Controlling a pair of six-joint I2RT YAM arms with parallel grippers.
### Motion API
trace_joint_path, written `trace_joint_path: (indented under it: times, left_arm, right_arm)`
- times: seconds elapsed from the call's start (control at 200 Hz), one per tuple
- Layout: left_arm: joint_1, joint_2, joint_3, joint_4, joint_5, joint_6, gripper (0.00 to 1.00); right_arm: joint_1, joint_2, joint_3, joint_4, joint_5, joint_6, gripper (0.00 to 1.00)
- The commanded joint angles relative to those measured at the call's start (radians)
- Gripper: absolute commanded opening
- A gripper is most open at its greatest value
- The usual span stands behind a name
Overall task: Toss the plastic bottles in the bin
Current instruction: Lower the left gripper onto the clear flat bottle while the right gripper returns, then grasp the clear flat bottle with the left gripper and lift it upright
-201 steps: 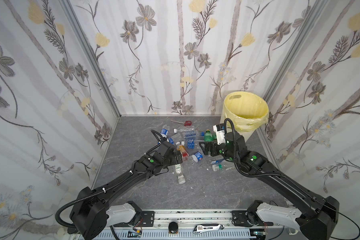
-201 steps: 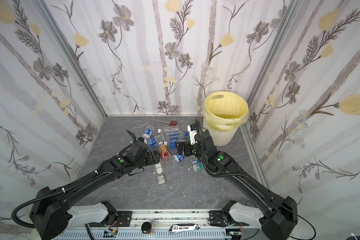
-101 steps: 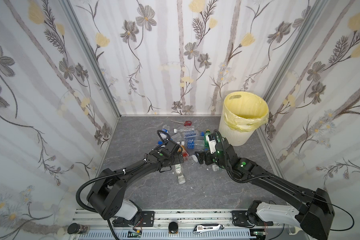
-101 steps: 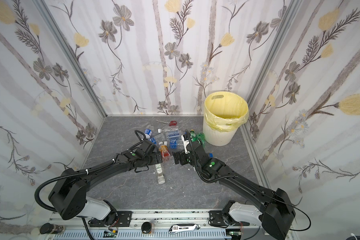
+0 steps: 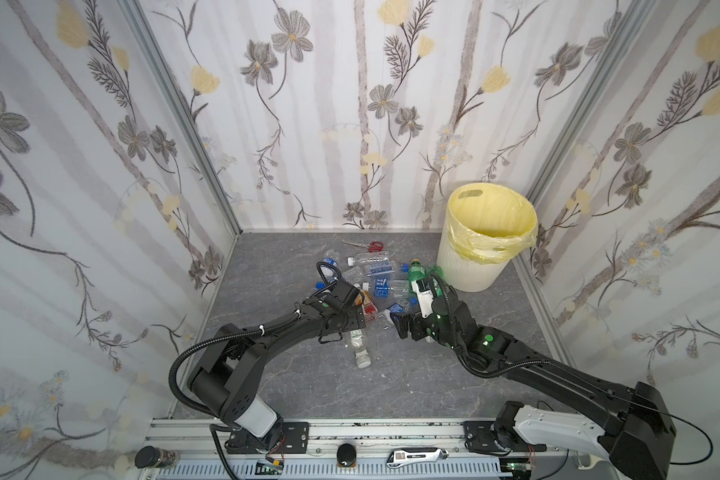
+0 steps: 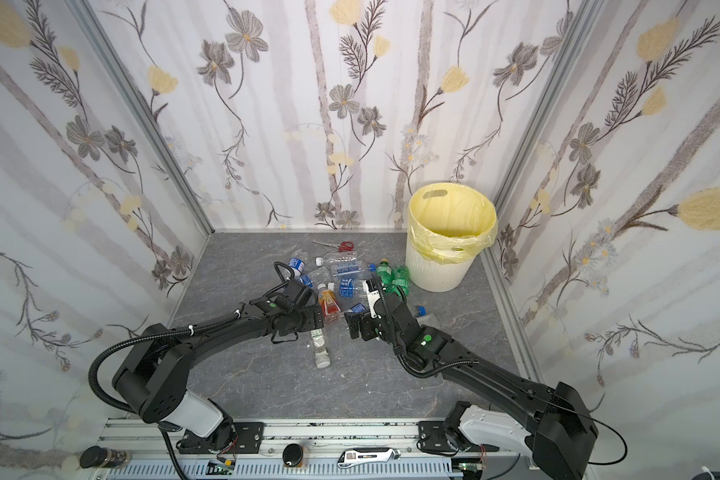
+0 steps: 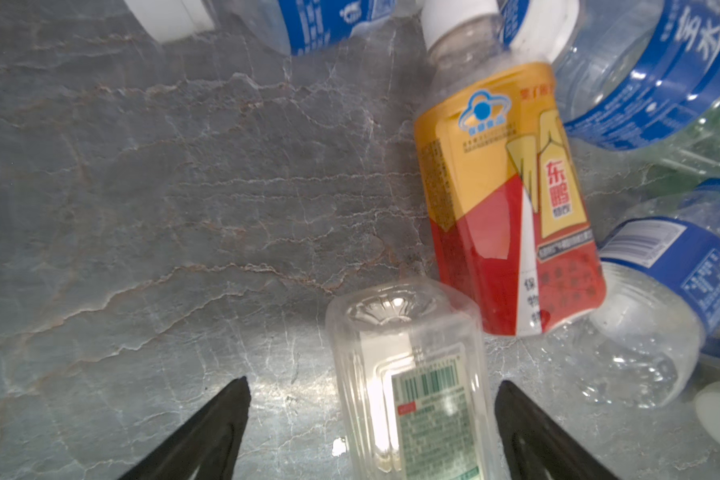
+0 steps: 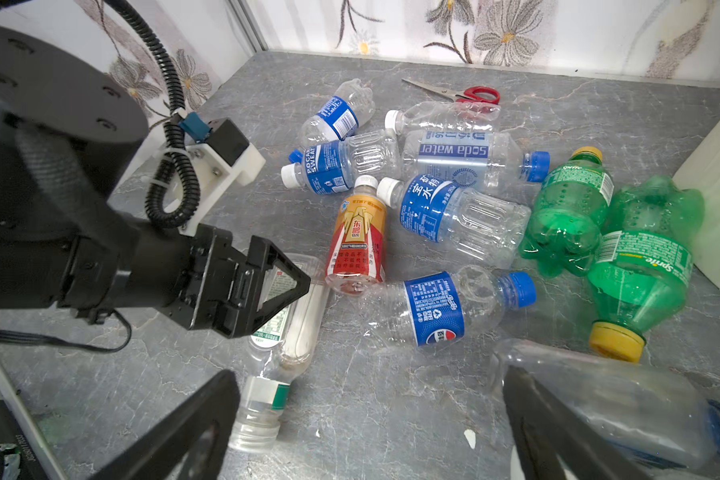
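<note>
The left hand (image 7: 373, 382) is wide, straddling a clear bottle (image 7: 408, 332) that lies on the tabletop (image 5: 308, 386), not closed on it; the right hand (image 8: 371, 372) is wide too, holding nothing, near the heap; the other bottles (image 8: 454, 216) lie heaped beside the bin (image 5: 474, 266), which stands in the far right corner.

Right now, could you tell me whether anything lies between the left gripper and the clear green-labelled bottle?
Nothing visible does: the left gripper is open, a finger either side of the clear bottle; the orange-labelled bottle lies beyond its base.
</note>
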Motion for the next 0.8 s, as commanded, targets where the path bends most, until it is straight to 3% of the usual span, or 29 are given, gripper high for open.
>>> trace_joint_path:
  times: [0.0, 0.794]
  left_arm:
    - [0.005, 0.019, 0.033, 0.022, 0.025, 0.01, 0.91]
    - [0.007, 0.048, -0.02, 0.024, 0.032, 0.045, 0.76]
  right_arm:
    - [0.005, 0.0, -0.018, 0.054, 0.001, 0.001, 1.0]
    - [0.021, 0.065, -0.031, 0.068, 0.002, 0.008, 1.0]
